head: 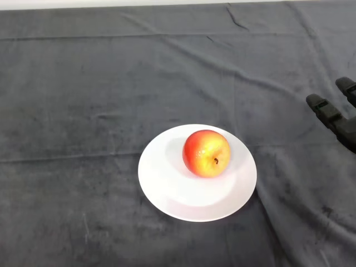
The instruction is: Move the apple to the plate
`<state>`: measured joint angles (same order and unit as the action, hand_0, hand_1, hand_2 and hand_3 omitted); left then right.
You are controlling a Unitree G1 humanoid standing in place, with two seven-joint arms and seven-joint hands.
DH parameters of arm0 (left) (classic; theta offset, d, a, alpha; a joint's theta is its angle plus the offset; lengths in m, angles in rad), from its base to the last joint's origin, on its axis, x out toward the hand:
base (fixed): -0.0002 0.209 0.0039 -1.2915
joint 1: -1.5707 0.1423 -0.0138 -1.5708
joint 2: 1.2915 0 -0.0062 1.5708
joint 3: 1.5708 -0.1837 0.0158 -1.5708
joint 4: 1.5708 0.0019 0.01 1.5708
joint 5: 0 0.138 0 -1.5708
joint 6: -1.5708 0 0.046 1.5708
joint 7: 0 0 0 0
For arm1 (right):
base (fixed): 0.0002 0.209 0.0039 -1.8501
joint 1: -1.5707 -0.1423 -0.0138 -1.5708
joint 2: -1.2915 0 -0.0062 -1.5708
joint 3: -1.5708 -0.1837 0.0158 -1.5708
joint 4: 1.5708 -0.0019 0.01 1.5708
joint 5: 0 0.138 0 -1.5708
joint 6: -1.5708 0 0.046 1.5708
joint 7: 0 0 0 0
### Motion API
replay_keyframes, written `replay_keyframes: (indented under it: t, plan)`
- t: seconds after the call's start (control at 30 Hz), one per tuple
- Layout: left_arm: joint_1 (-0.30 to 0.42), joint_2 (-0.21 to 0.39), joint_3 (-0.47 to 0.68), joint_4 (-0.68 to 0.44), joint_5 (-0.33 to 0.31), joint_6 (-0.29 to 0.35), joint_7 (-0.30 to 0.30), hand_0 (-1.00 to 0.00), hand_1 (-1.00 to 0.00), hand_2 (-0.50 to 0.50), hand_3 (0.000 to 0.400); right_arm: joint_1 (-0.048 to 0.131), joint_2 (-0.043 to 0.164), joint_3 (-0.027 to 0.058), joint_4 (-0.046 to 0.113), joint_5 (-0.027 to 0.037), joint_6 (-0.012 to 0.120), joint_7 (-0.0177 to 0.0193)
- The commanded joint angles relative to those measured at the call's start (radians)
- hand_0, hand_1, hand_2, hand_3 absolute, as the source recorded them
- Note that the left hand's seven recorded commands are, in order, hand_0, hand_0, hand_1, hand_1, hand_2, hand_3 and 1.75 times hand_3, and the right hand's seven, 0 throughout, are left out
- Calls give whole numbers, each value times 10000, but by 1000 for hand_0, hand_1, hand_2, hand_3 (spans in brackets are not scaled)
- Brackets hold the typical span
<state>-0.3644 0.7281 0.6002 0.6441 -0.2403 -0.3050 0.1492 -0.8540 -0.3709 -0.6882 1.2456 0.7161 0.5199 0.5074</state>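
Apple [206, 153] on white plate [167, 189]

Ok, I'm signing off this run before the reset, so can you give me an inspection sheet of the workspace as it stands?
Surface: dark cloth over the table, creased, with folds running toward the right.
Job's things: red-yellow apple rests on the white plate, a little up and right of the plate's centre.
Clutter: nothing seen.
Hand: black hand at the view's right edge, fingers straight, holding nothing, apart from the plate.
Cables: nothing seen.
Surroundings: a pale strip beyond the cloth's far edge; nothing else shows.
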Motion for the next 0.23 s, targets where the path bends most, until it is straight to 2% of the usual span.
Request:
replay_keyframes:
  t: [0.03,0.23]
  plan:
    - [-25,0,264,-146,71,136,-132,0,0,0,0,-221,-236,-198,-293,-53,5,90]
    - [-21,0,272,-153,65,147,-177,0,0,0,0,-221,-235,-199,-294,-54,5,90]
